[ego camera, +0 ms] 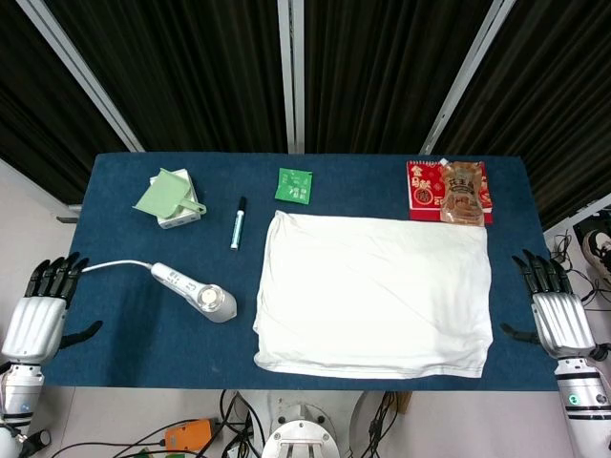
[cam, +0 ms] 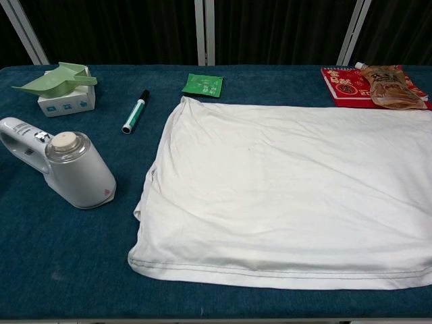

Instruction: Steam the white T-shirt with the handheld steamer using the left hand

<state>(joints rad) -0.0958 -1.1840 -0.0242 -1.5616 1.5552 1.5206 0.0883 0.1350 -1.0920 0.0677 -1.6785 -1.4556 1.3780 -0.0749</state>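
Note:
The folded white T-shirt [ego camera: 374, 292] [cam: 290, 192] lies flat on the blue table, right of centre. The white handheld steamer [ego camera: 195, 290] [cam: 64, 161] lies on its side to the shirt's left, its cord running off toward the left edge. My left hand [ego camera: 40, 310] hovers at the table's left edge, fingers extended and apart, holding nothing, a short way left of the steamer's handle. My right hand [ego camera: 556, 310] is at the right edge, fingers spread, empty. Neither hand shows in the chest view.
A marker pen [ego camera: 237, 222] [cam: 135, 111] lies between steamer and shirt. A white box with a green scoop [ego camera: 172, 198] [cam: 63, 89] sits at back left. A green packet [ego camera: 293, 185] [cam: 202, 85] and a red packet with a brown pouch [ego camera: 451, 192] [cam: 374, 86] lie behind the shirt.

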